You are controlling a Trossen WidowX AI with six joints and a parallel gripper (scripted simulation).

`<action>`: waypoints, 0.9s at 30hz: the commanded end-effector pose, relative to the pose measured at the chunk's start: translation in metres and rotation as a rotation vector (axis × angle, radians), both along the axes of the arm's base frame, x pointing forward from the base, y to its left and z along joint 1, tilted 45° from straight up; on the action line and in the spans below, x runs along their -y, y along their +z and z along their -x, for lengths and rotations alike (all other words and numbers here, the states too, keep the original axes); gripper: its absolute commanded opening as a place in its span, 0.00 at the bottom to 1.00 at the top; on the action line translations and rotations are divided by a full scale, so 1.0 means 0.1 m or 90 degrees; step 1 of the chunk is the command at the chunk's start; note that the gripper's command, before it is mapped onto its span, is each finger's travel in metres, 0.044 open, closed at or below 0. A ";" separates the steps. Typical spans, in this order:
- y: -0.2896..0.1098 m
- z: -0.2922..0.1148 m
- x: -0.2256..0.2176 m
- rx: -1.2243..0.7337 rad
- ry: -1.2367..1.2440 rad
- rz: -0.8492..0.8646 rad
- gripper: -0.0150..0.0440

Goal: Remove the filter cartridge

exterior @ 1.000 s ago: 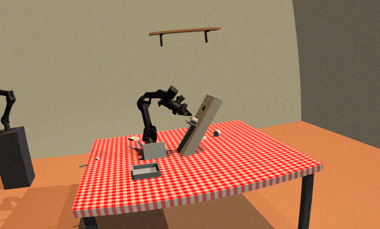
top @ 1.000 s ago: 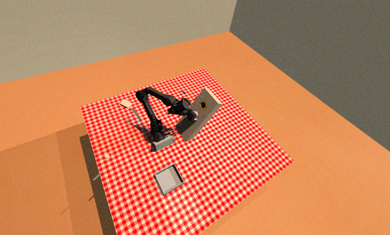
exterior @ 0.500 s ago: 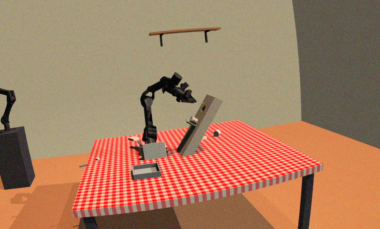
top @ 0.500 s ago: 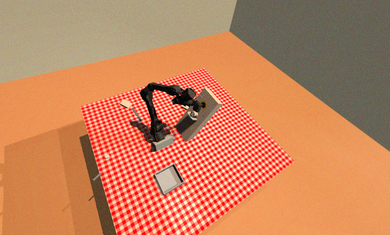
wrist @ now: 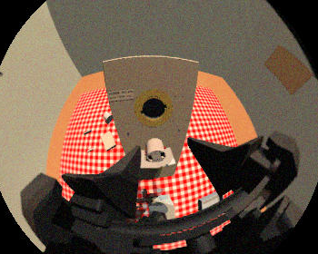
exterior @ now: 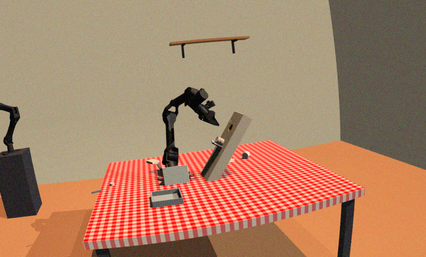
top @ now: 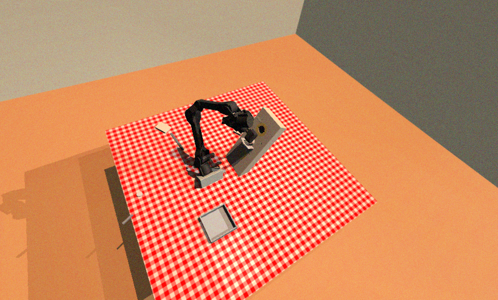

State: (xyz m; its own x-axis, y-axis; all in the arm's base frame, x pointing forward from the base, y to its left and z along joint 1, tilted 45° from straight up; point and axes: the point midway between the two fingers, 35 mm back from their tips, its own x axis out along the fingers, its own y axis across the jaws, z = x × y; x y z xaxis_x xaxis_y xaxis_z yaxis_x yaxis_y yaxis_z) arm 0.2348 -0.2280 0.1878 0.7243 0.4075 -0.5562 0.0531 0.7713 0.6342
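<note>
The round filter cartridge [exterior: 219,140] [wrist: 155,146], pale with dark slots on its face, is out of its hole and rests on a small ledge [exterior: 216,143] [wrist: 146,172] on the front of the tilted service panel [top: 272,125] [exterior: 241,123] [wrist: 173,79]. A yellow ring [wrist: 139,109] surrounds the empty dark hole above it. My gripper [exterior: 217,124] [wrist: 163,144] is open and holds nothing. Its tips stand apart, above the cartridge in the exterior view. In the top view I cannot clearly make out the cartridge by the gripper. The grey tray [top: 223,235] [exterior: 168,203] is empty.
A grey upright plate [top: 212,178] [exterior: 176,175] stands by the arm's base, behind the tray. A small cylinder [exterior: 246,154] [wrist: 108,118] lies beyond the panel. A flat pale block [top: 163,126] [exterior: 152,161] lies behind the arm.
</note>
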 end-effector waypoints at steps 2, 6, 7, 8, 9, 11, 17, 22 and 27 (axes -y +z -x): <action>-0.31 0.14 -0.40 -0.106 0.056 -0.062 0.77; -0.31 0.13 -0.40 -0.106 0.056 -0.062 0.77; -0.31 0.13 -0.41 -0.106 0.056 -0.062 0.77; -0.32 0.12 -0.41 -0.106 0.056 -0.062 0.77; -0.33 0.11 -0.42 -0.106 0.056 -0.062 0.77; -0.35 0.09 -0.43 -0.106 0.056 -0.062 0.77; -0.41 0.03 -0.48 -0.106 0.056 -0.061 0.77; -0.46 -0.02 -0.52 -0.106 0.056 -0.061 0.77; -0.51 -0.07 -0.57 -0.106 0.056 -0.061 0.77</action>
